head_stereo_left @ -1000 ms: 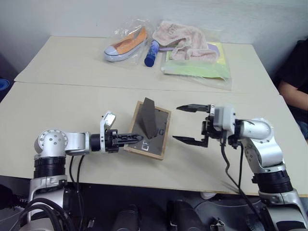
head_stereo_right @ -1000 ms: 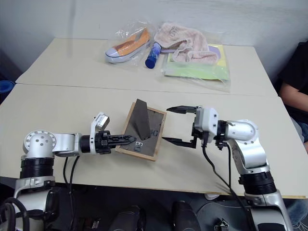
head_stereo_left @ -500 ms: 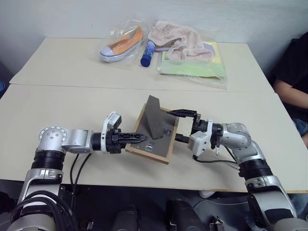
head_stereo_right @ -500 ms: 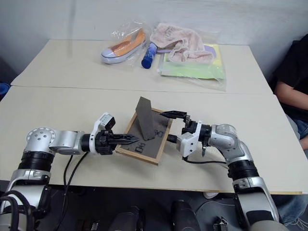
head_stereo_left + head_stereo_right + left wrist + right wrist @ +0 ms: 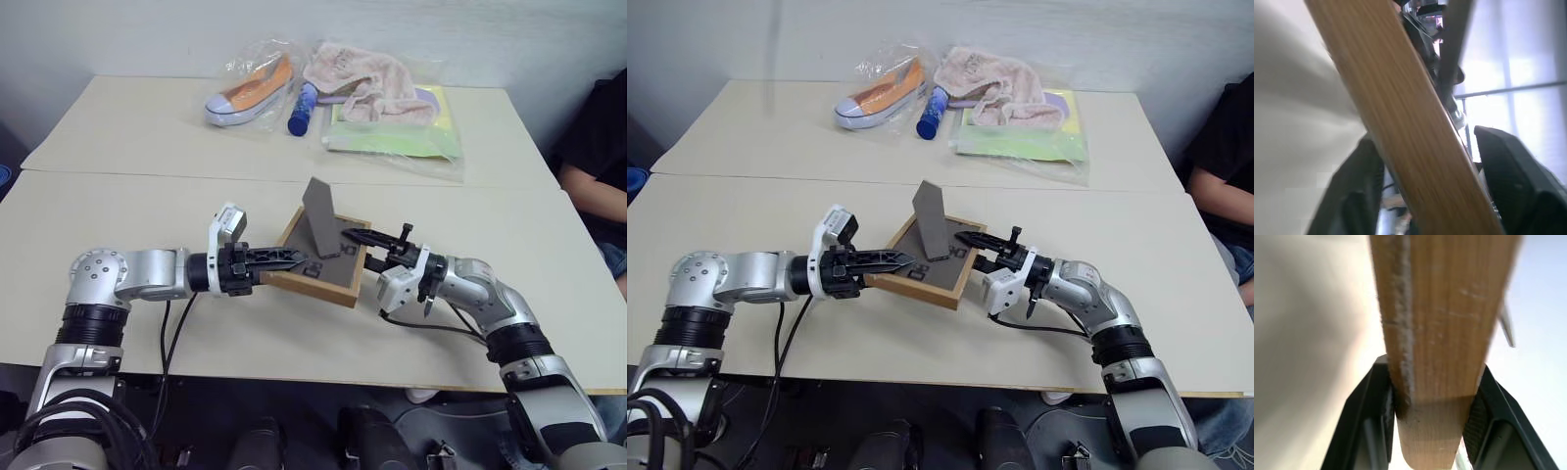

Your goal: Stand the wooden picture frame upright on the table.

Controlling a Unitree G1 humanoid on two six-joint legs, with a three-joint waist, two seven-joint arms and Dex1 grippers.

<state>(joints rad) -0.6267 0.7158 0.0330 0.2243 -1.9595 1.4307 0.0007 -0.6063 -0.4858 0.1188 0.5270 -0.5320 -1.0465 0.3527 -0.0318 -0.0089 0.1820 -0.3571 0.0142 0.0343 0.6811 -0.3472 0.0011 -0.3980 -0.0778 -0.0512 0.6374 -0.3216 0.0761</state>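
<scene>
Beige two-section table [image 5: 118,206], white wall behind. Frame [image 5: 328,257] back-up, tilted, stand raised; right gripper [image 5: 361,250] clamped on its edge, left gripper [image 5: 289,258] straddling opposite edge, apart.

No text, label, brand, number or sign can be read. The dark back panel of the wooden picture frame [image 5: 328,255] carries small dark marks near its lower edge, too small to make out as letters. The bagged items at the far side of the bench [image 5: 147,127] show no legible print either.
</scene>
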